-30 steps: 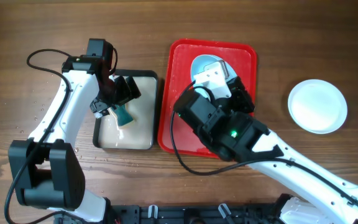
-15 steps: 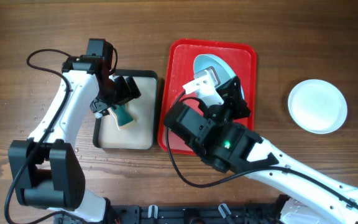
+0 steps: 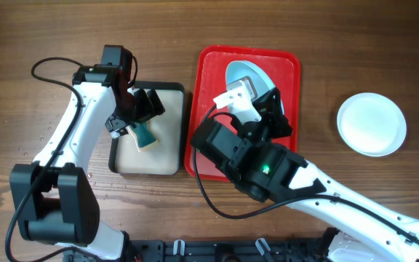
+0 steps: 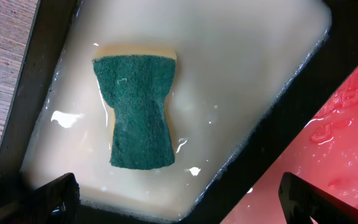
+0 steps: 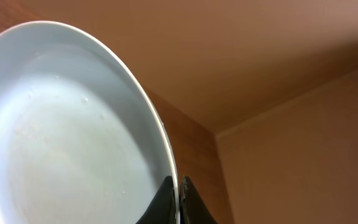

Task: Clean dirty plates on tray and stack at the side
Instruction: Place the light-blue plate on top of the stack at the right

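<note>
My right gripper (image 3: 276,110) is shut on the rim of a light blue plate (image 3: 247,76) and holds it tilted up over the red tray (image 3: 209,73). In the right wrist view the fingers (image 5: 179,194) pinch the plate's edge (image 5: 73,124); its face looks pale and clean. A white plate (image 3: 372,124) lies on the table at the right. The other light blue plate is hidden. My left gripper (image 3: 140,115) is open above the green sponge (image 3: 145,135); in the left wrist view its fingers (image 4: 179,198) are spread wide, apart from the sponge (image 4: 140,112).
The sponge lies in a black-rimmed cream tray (image 3: 162,156) of soapy water (image 4: 247,74), just left of the red tray (image 4: 347,130). My right arm's body covers the red tray's front half. Bare wooden table surrounds the white plate.
A second ago my right arm swung its body leftward and tipped the blue plate more on edge. Since half a second ago my right arm has moved only a little. The left arm has stayed still.
</note>
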